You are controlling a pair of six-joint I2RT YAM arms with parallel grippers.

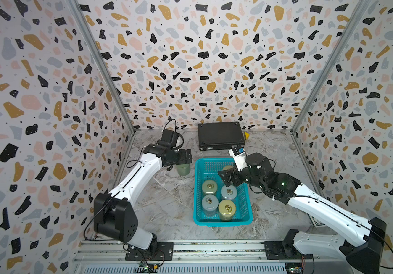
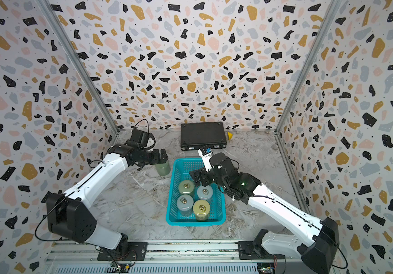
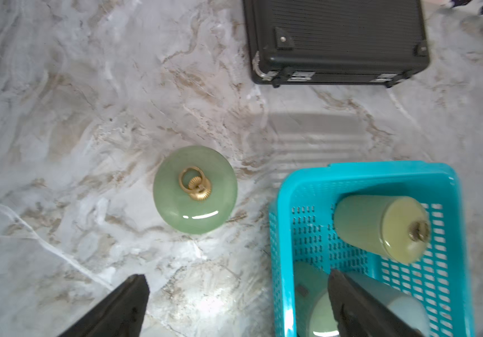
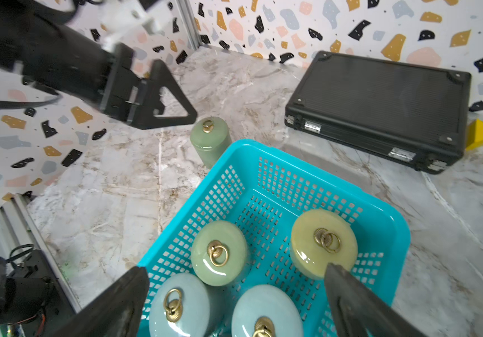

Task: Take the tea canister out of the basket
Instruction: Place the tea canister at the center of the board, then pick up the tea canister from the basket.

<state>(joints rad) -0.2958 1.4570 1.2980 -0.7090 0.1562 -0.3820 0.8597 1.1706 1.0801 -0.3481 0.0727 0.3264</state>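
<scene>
The turquoise basket (image 1: 221, 223) (image 2: 195, 223) (image 4: 263, 151) stands mid-table and holds several upright tea canisters with brass ring lids, among them a yellow one (image 1: 227, 208) (image 4: 323, 242) and a pale blue one (image 1: 209, 202). One green tea canister (image 1: 183, 169) (image 2: 163, 168) (image 3: 195, 189) (image 4: 209, 140) stands on the marble just left of the basket. My left gripper (image 1: 186, 156) (image 3: 237, 277) hangs open above it, touching nothing. My right gripper (image 1: 226, 178) (image 4: 234, 271) is open over the basket's far half, with nothing between its fingers, and partly hides another canister (image 1: 227, 168).
A flat black case (image 1: 220, 135) (image 3: 336, 40) lies against the back wall behind the basket, with a small yellow wedge (image 1: 247, 135) at its right end. Patterned walls close the table on three sides. A metal rail (image 1: 214, 249) runs along the front.
</scene>
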